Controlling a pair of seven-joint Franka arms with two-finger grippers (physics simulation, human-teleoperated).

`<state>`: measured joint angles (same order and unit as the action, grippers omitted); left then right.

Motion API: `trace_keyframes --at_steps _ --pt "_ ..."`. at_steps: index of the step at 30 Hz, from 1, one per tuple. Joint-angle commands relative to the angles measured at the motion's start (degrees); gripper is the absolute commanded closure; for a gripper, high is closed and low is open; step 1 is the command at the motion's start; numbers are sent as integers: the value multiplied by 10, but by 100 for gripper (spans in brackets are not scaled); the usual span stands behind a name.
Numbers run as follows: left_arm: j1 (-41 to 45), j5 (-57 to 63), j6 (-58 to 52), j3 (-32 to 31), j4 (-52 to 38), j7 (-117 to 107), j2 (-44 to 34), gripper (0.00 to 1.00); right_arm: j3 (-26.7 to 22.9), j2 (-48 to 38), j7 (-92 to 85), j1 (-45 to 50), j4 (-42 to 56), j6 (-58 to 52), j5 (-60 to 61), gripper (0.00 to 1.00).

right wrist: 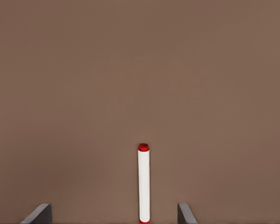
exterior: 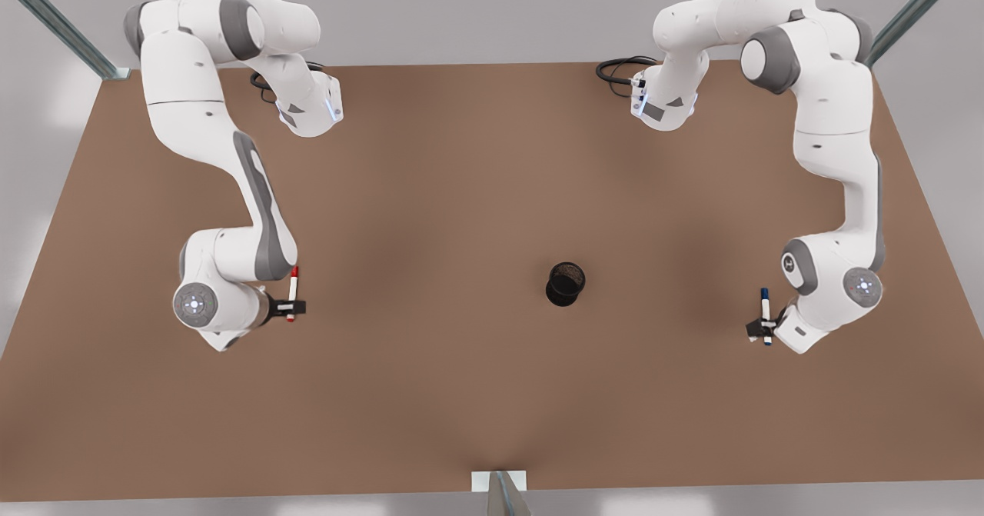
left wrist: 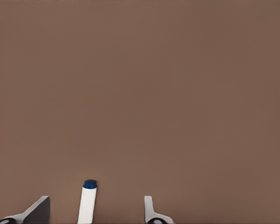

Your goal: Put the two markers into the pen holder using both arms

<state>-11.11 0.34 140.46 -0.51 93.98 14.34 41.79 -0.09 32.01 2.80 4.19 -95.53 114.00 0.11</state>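
Two grippers apart, left gripper point(exterior: 762, 330) fingers straddling blue marker point(exterior: 766, 314) unclenched, right gripper point(exterior: 294, 307) likewise around red marker point(exterior: 292, 293), pen holder point(exterior: 565, 283) between.

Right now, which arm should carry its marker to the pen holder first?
Left, probably. The left gripper straddles the blue marker with fingers open, closer to the pen holder in the front view. The right gripper, open around the red marker, sits farther away.
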Motion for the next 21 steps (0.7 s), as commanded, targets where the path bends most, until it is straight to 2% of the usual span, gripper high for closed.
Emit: trace_keyframes --at_steps 1,2,6,7,10,13,21 --pt "-1 1 56 2 -4 146 9 21 0 -2 30 -5 -23 76 2 0" --pt "-1 0 56 5 -6 145 14 33 1 -4 30 -7 -35 90 2 0" --pt "-1 -1 56 10 -15 146 32 42 3 -1 28 -23 -89 154 2 0" --pt "-1 -1 56 10 -15 146 33 42 4 2 26 -23 -90 154 2 1" --pt "0 -1 56 10 -15 147 33 46 4 14 25 -20 -90 162 2 16" --pt "0 -1 56 10 -15 147 33 54 4 21 25 -22 -94 161 2 22" --pt "0 -2 56 11 -9 146 35 56 4 35 21 -23 -106 165 2 40"
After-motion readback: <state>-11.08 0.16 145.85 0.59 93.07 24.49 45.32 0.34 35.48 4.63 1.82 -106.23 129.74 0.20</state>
